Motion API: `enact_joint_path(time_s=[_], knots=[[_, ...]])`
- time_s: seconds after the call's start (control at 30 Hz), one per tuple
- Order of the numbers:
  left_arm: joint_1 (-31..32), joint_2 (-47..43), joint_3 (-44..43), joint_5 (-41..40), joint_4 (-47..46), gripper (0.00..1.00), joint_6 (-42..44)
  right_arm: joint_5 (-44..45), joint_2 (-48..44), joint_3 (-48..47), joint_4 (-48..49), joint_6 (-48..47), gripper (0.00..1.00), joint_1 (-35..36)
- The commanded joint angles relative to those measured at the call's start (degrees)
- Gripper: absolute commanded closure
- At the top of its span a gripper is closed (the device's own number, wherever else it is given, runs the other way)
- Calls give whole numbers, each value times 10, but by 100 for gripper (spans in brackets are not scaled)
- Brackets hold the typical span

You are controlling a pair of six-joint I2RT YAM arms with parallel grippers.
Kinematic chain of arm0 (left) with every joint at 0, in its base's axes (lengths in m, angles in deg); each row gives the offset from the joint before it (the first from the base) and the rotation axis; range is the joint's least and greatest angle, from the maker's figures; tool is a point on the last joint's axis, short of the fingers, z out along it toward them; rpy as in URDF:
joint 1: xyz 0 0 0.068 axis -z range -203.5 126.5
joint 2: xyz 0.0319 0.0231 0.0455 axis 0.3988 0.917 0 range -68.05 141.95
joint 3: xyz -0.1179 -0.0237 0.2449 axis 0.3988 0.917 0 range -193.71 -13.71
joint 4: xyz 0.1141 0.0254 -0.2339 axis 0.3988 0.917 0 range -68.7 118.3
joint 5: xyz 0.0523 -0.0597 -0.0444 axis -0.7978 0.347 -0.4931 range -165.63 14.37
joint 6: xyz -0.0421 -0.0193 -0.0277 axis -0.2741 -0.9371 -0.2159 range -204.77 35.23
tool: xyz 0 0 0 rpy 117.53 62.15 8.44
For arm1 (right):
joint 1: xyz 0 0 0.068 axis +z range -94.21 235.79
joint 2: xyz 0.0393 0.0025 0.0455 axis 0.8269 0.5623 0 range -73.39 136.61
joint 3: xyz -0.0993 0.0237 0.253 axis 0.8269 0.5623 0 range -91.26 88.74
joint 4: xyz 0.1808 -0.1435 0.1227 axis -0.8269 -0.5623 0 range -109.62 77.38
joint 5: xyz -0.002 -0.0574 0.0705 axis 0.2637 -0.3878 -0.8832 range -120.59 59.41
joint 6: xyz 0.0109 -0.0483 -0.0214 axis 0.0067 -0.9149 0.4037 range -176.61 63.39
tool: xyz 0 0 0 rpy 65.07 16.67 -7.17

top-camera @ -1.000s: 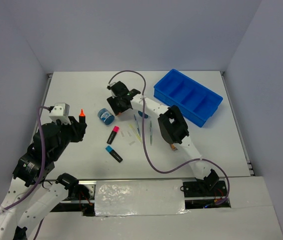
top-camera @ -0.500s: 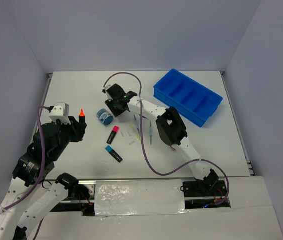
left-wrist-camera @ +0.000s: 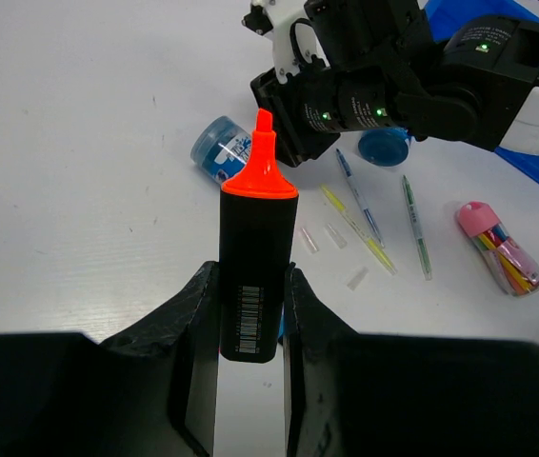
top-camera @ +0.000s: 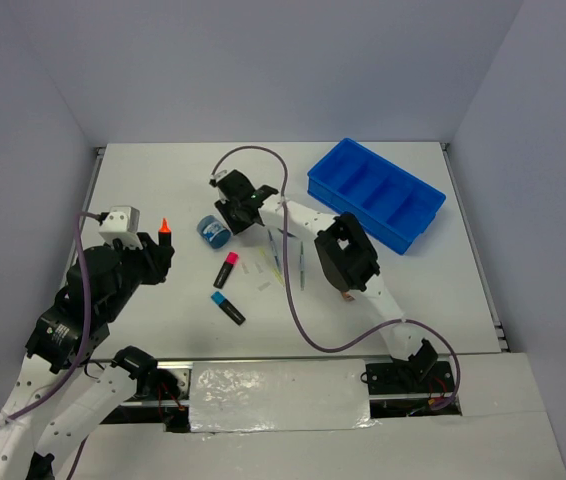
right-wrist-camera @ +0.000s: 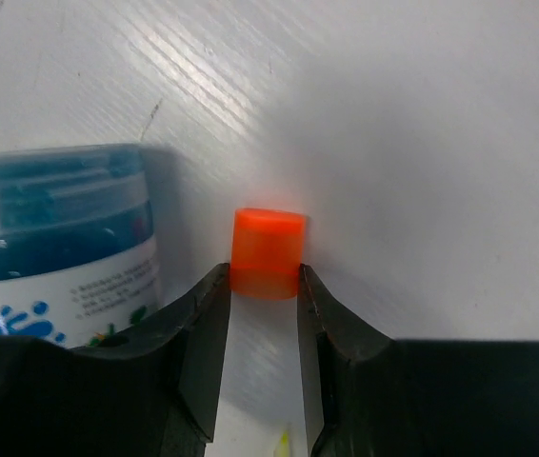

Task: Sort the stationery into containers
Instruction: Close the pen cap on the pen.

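Observation:
My left gripper (left-wrist-camera: pixel 250 297) is shut on a black highlighter (left-wrist-camera: pixel 255 257) with a bare orange tip and holds it upright at the table's left (top-camera: pixel 163 232). My right gripper (right-wrist-camera: pixel 262 286) is shut on the small orange cap (right-wrist-camera: pixel 268 249) just above the table, right next to a blue tub (right-wrist-camera: pixel 55 238) lying on its side (top-camera: pixel 211 231). The cap is hidden in the top view. The pink-capped highlighter (top-camera: pixel 226 268) and blue-capped highlighter (top-camera: pixel 228 307) lie mid-table. The blue four-compartment tray (top-camera: pixel 375 195) stands at the far right.
Thin pens (top-camera: pixel 302 265) and tiny white pieces (top-camera: pixel 263 285) lie right of the highlighters. The left wrist view shows a second blue tub (left-wrist-camera: pixel 384 148) behind the right wrist (left-wrist-camera: pixel 384 86) and a pink-gold cylinder (left-wrist-camera: pixel 500 248). Grey walls close the table.
My right wrist has turned and shifted slightly beside the blue tub. My left arm and its highlighter have not moved.

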Motion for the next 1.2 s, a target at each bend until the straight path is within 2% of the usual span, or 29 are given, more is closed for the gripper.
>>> enact_joint_path(time_s=[0.0,0.33,0.5,0.73,0.87,1.0,1.1,1.17], knots=[[2,2,-3,9,-25,100,17,25,-76,42,38,36,71,-7],[2,2,-1,16,-27,100,18,68,-193,123,96,103,70,-17],[2,3,-2,17,-26,100,19,98,-201,136,61,149,71,-17],[2,5,0,27,-29,100,22,136,-332,316,116,245,71,-14],[2,17,-3,76,-39,100,26,159,-480,453,151,320,72,4],[2,42,-12,87,-39,100,1,219,-598,528,174,400,72,23],[4,58,23,193,-114,100,-61,266,-655,529,150,448,72,37],[5,57,52,264,-178,100,-83,257,-679,528,152,451,72,38]])
